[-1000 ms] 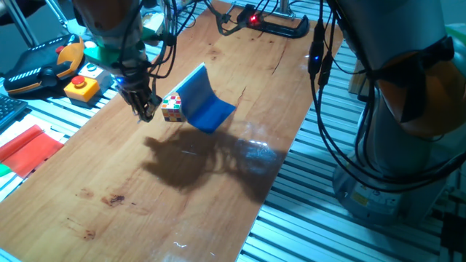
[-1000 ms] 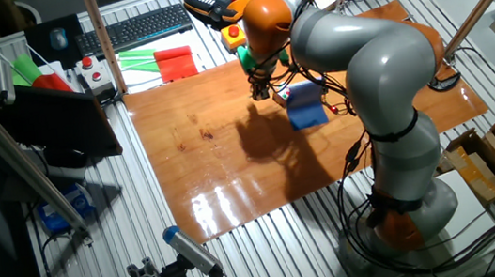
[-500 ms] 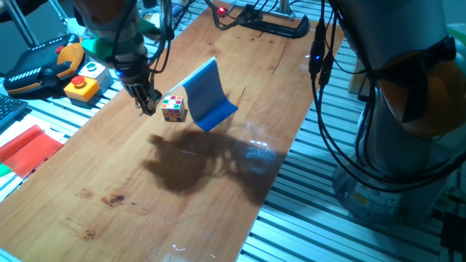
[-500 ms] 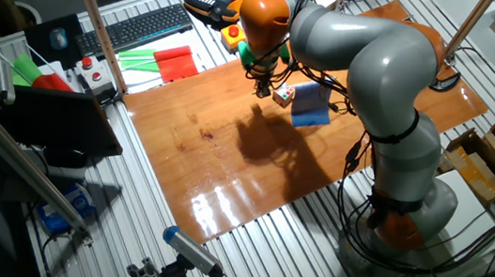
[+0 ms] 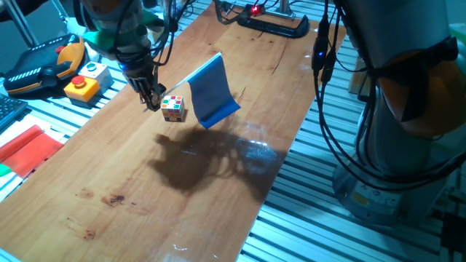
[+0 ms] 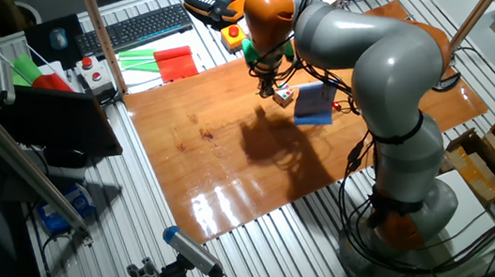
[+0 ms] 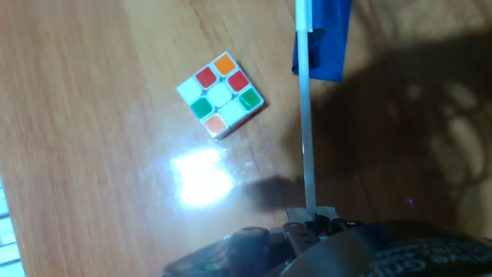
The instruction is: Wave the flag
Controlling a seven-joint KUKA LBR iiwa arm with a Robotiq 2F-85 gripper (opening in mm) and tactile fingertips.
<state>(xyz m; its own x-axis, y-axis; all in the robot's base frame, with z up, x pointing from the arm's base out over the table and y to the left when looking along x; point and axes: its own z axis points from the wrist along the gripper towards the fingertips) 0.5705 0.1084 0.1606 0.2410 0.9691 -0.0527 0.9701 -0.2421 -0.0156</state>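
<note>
The flag [image 5: 212,91] is a royal-blue cloth on a thin white stick, held off the wooden table and leaning up to the right. My gripper [image 5: 152,98] is shut on the low end of the stick, just left of the small multicoloured cube [image 5: 172,108]. In the other fixed view the flag [image 6: 315,102] hangs right of the gripper [image 6: 267,87]. The hand view shows the stick [image 7: 306,115] running from my shut fingers [image 7: 311,218] up to the blue cloth [image 7: 323,38], with the cube [image 7: 221,94] lying to its left on the table.
A red flat sheet [image 5: 25,148] lies off the table's left edge. A yellow box with a red button [image 5: 81,87] and an orange pendant [image 5: 44,62] sit at the far left. A black device [image 5: 273,23] rests at the table's far end. The arm's base [image 6: 402,205] stands beside the table.
My gripper has lifted and moved slightly right, and the flag has risen with it. The cube has stayed in place.
</note>
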